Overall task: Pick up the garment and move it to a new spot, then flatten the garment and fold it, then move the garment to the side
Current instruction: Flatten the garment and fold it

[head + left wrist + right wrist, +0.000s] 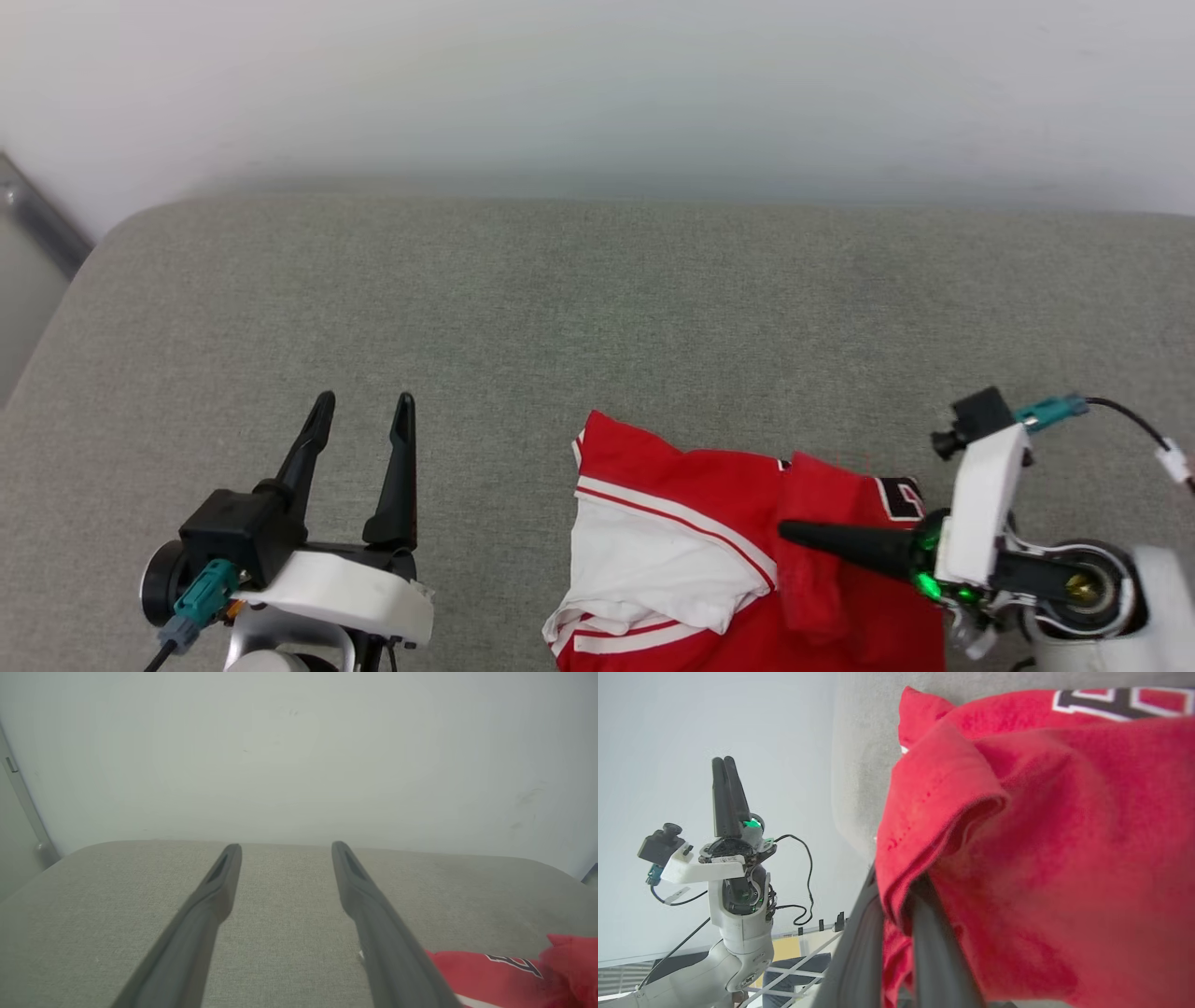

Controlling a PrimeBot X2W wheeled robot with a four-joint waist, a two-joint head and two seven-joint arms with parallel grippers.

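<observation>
The garment (681,532), a red jersey with a white red-striped sleeve, lies bunched at the near right of the grey padded surface (579,308). Part of a black, white-outlined numeral shows by my right wrist. My right gripper (792,533) points left across the garment, shut on a raised fold of its red cloth. In the right wrist view that fold (952,812) drapes over my dark fingers (934,952) and hides their tips. My left gripper (364,403) stands open and empty to the left of the garment, apart from it. Its spread gripper (286,849) hovers over bare surface, with the garment (490,970) at lower right.
A pale wall (597,84) runs behind the surface. The surface's rounded left corner (112,243) drops off beside a grey metal rail (37,224). Bare grey surface stretches ahead of both arms. The right wrist view shows my left gripper (726,765) upright.
</observation>
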